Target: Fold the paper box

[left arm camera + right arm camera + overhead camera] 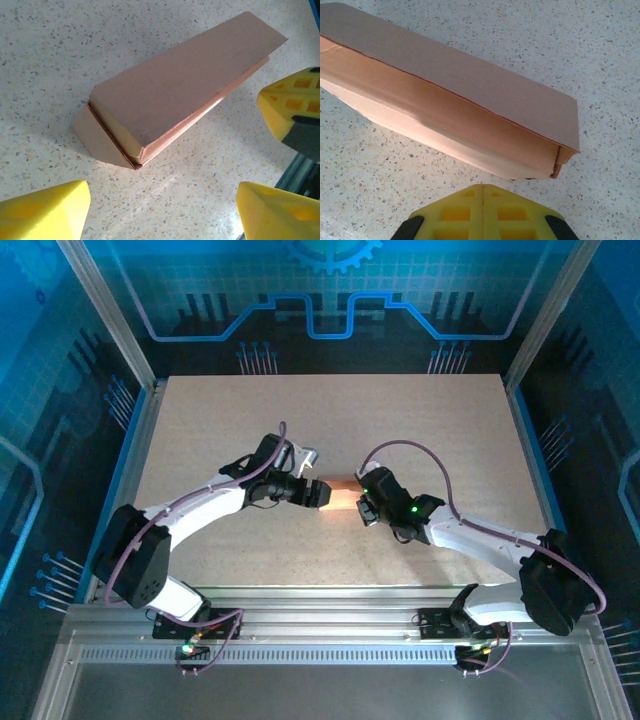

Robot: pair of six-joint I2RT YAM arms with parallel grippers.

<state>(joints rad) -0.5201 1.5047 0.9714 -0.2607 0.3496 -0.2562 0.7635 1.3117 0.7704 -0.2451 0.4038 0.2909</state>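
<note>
So the paper box (340, 497) lies near the middle of the table (200, 420). At its 9 o'clock the left gripper (320, 493) has its fingers (45, 210) spread wide, off the box. At 3 o'clock the right gripper (362, 502) is pinched closed, empty.

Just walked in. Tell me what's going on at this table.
Two robot arms are working on a salmon-orange paper box. It lies between them on the speckled table, already folded into a long, flattish sleeve. The left pincer is open, its yellow fingers spread wide just short of one end of the box, gripping nothing. The right pincer is shut and sits close beside the box's long side, holding nothing.
</note>
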